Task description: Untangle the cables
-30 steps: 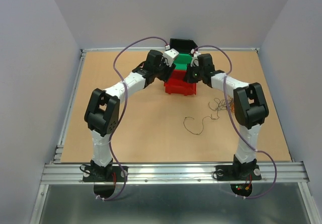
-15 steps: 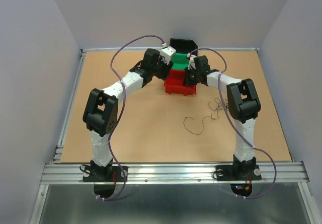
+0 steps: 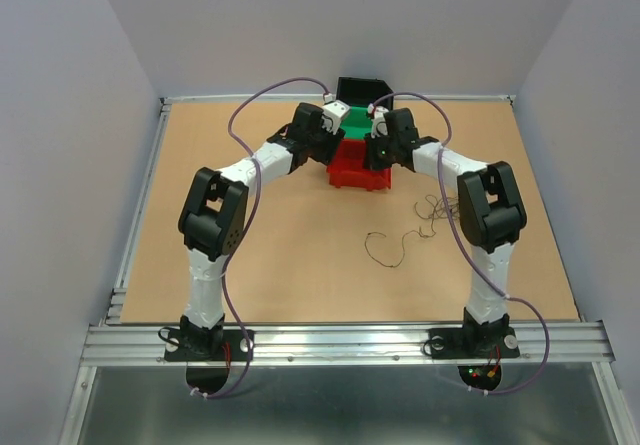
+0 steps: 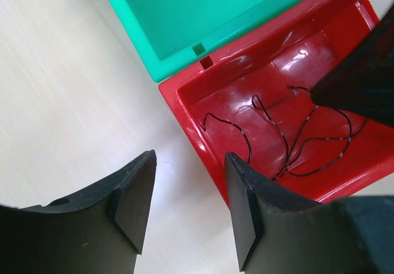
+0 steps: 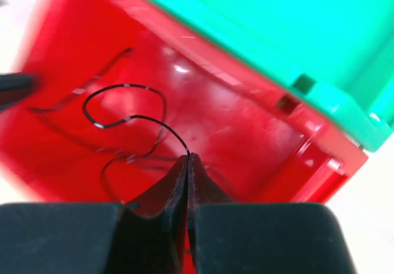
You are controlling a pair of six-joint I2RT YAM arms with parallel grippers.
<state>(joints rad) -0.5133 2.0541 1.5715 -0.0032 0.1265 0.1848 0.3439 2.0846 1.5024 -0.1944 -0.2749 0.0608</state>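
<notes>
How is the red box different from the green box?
The red box has a thin black cable lying in it; the green box looks empty in what shows. In the top view the red box sits in front and the green box right behind it. The right gripper is pinched shut on the black cable over the red box, not the green box. Both are open plastic bins of like shape.

A thin black cable (image 5: 123,87) is lying in the glossy red bin (image 4: 320,46); beyond it a plain green bin (image 4: 203,9) is sitting.
</notes>
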